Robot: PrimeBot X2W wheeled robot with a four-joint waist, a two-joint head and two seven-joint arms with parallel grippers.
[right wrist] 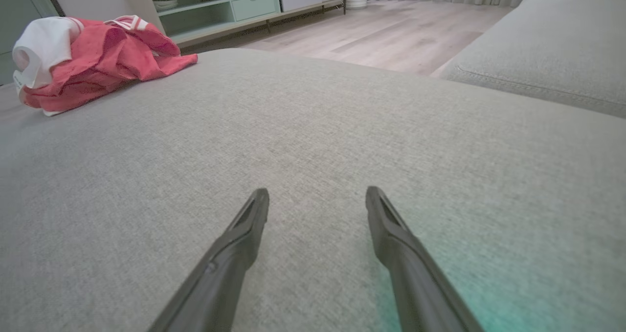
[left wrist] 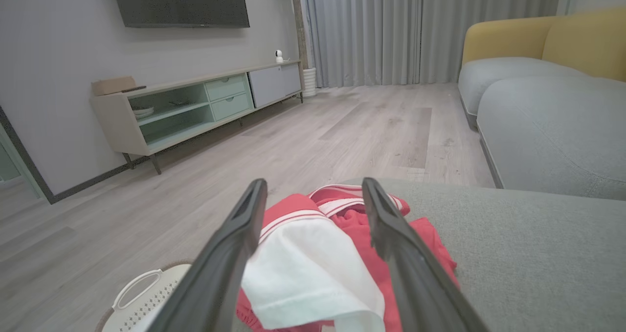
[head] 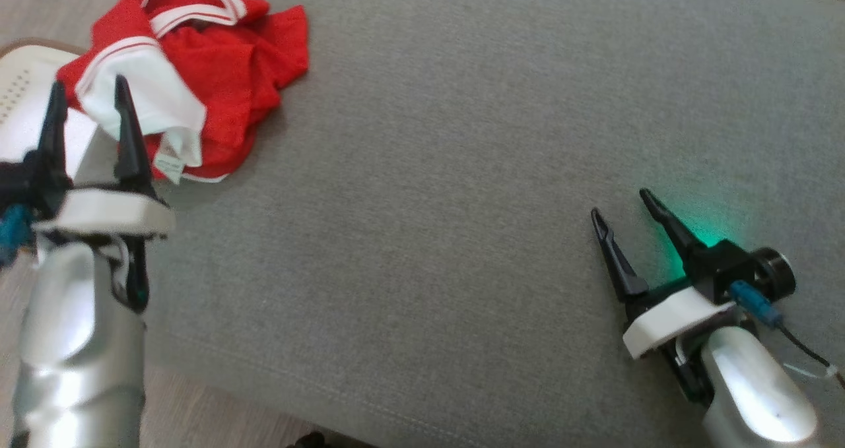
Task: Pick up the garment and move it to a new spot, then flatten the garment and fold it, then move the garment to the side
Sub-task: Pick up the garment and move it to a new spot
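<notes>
A crumpled red garment (head: 224, 85) (white trim, a label showing) lies at the far left corner of the grey cushion (head: 462, 171). The left gripper (head: 89, 84) is spread wide just beside it. The right gripper (head: 620, 202), also spread, is well apart at the lower right.

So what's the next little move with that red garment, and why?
Probably lower the left gripper onto the garment and close. It hovers open over the white part, holding nothing, while the right gripper sits open far off over the grey cushion.
</notes>
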